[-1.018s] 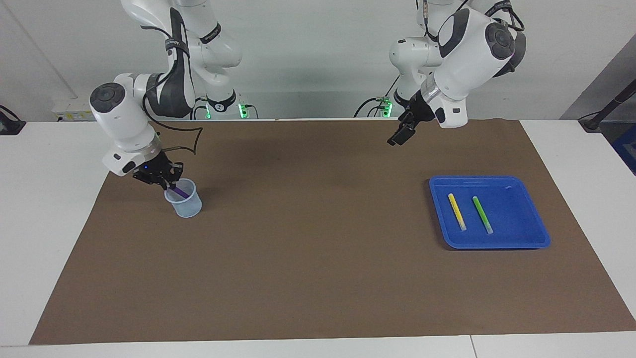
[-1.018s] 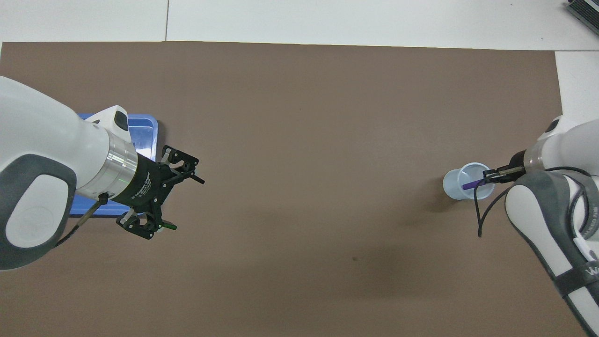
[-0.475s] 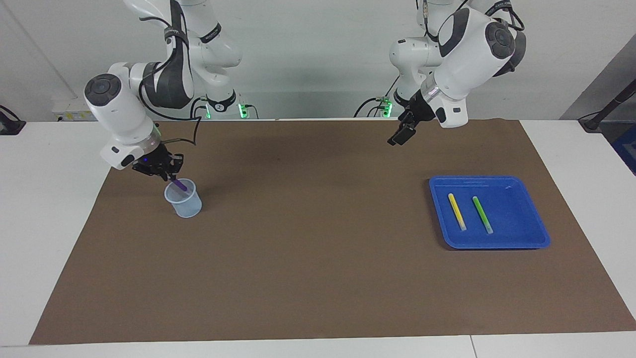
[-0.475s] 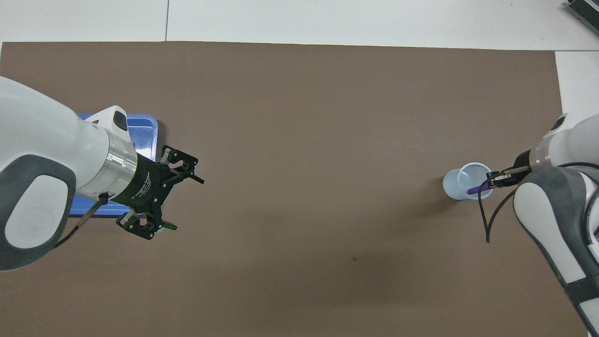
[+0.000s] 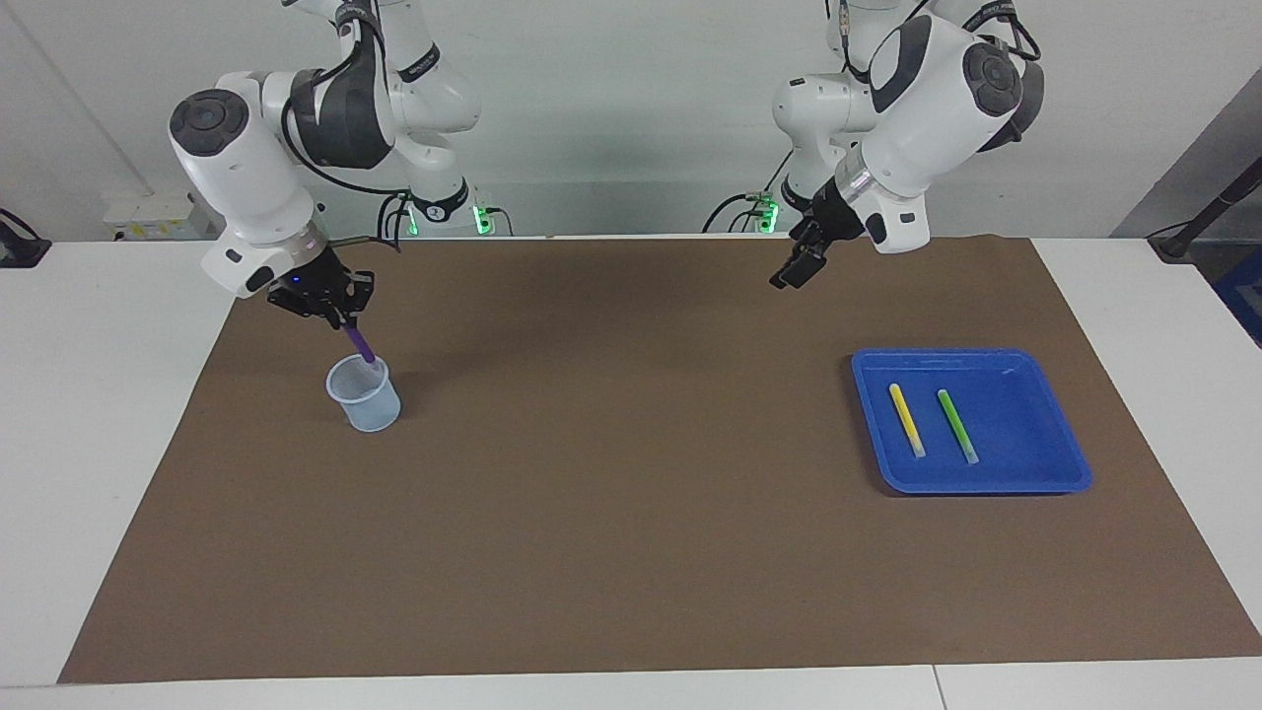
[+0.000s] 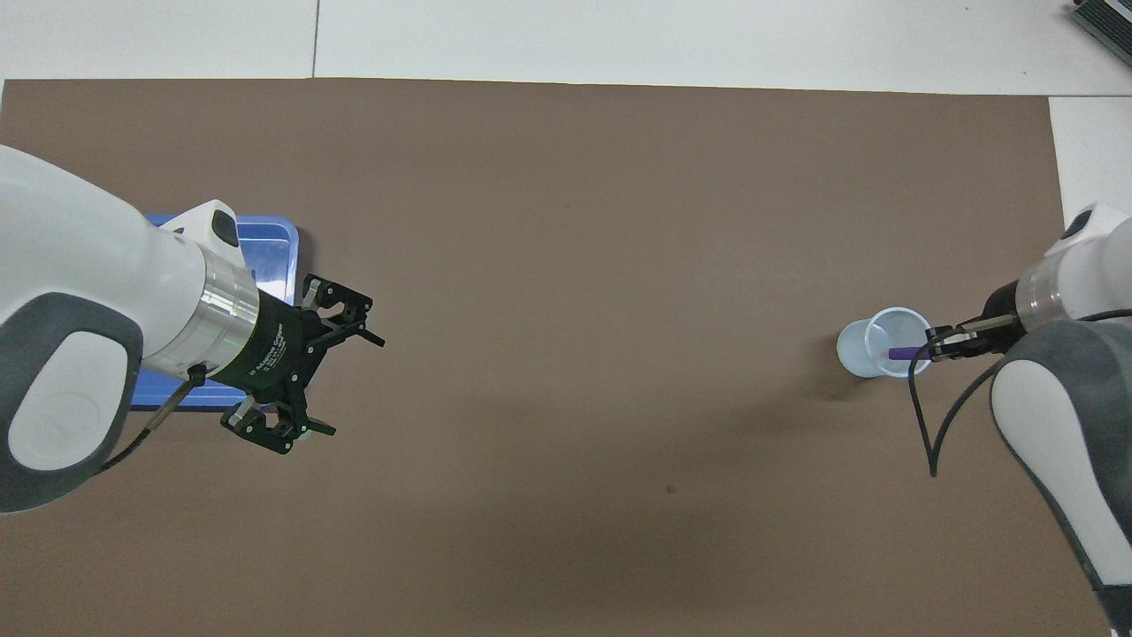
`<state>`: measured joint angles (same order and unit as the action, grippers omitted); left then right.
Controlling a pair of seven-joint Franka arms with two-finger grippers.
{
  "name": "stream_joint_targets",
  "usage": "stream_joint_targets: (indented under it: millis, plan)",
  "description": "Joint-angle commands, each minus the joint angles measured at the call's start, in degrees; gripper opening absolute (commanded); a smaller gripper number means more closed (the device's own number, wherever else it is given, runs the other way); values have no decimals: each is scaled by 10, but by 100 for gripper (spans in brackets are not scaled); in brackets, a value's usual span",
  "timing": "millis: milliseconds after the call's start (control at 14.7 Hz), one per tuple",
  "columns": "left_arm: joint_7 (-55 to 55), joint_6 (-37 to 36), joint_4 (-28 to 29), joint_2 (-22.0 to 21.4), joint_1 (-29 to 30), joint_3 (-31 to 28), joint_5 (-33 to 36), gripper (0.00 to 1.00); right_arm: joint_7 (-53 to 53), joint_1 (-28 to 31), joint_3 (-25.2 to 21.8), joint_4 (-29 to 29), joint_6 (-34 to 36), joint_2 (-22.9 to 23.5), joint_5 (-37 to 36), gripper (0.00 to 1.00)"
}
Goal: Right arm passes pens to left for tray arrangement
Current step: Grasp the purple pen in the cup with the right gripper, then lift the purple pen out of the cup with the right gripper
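Observation:
My right gripper [image 5: 337,316] [image 6: 934,350] is shut on the upper end of the purple pen [image 5: 361,345] [image 6: 904,352]. The pen hangs tilted, its lower end at the mouth of a translucent pale cup [image 5: 365,396] [image 6: 871,341]. The yellow pen [image 5: 907,419] and the green pen [image 5: 956,425] lie side by side in the blue tray [image 5: 1020,419] [image 6: 270,257] toward the left arm's end. My left gripper [image 5: 789,274] [image 6: 354,386] waits open and empty in the air over the mat beside the tray. In the overhead view the left arm hides most of the tray.
A brown mat [image 5: 631,513] covers most of the white table [image 5: 89,394]. The cup stands on it toward the right arm's end. A cable [image 6: 924,416] loops down from the right wrist near the cup.
My right gripper has risen from the cup with the purple pen in it, drawing the pen up until only its lower end is at the rim. The left arm has barely moved.

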<state>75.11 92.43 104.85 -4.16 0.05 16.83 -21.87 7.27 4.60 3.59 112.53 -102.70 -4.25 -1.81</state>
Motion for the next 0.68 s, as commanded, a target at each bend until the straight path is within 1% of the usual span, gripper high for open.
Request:
stream_joint_targets:
  millis: [0,204,475,611]
  plan:
    - [13,11,21,-20,-6,-7,-7,100,-6,4,7,-1,27,-21,7,0]
    - [20,13,21,-20,-6,-7,-7,100,-5,5,16,-21,70,-34,13,0]
    - [20,14,21,-20,-6,-7,-7,100,-2,6,15,-41,113,-45,65,0]
    - [19,19,26,-22,-6,-6,-7,100,2,7,13,-41,119,-53,111,0]
